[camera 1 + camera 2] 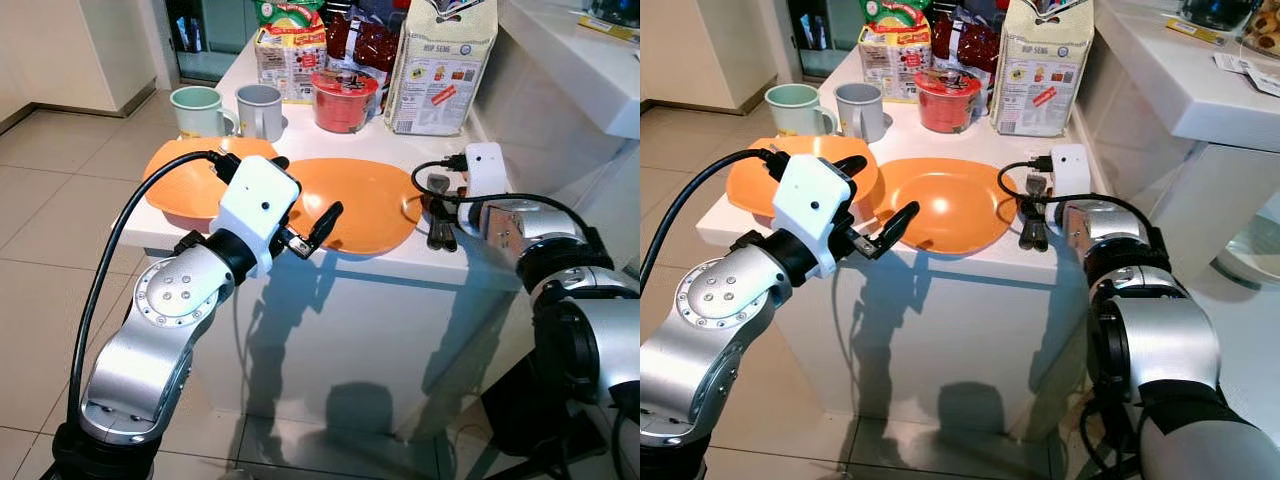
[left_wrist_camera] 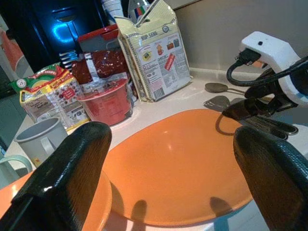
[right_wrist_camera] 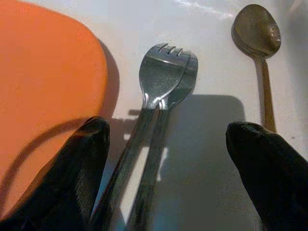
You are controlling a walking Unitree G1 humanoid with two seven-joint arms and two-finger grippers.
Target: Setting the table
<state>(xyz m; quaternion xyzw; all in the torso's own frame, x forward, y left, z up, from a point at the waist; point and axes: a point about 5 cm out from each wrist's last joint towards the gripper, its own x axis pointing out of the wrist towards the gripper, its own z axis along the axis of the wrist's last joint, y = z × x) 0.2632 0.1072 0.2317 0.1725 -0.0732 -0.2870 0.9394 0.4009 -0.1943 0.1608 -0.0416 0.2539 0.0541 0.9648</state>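
Right pincer (image 3: 163, 168) spread wide, low over the white desk (image 1: 350, 150), straddling two forks (image 3: 161, 96) stacked one on the other, tines toward 12 o'clock in the wrist view. Spoon (image 3: 257, 43) lying just beside them at 3 o'clock, apart from the forks; near orange plate (image 1: 365, 205) at 9 o'clock, its rim close to the left-hand finger (image 3: 72, 168). Left pincer (image 1: 305, 235) likewise open, empty, hovering at the desk's front edge before that plate; second orange plate (image 1: 185, 180) beside it at 9 o'clock, overlapping slightly.

Likely hazards, judged from this pose:
- Both forks pinched together, since nested; one liable to slip out on lifting and drop to the floor.
- Finger nearest the plate catching the rim on closing, nudging the plate toward the desk edge.
- Opposite finger brushing the spoon and skidding it away.
- Thin flat handles on a smooth top: grip prone to sliding off rather than seating.
- Cable loop (image 1: 430, 185) near the wrist snagging cutlery.
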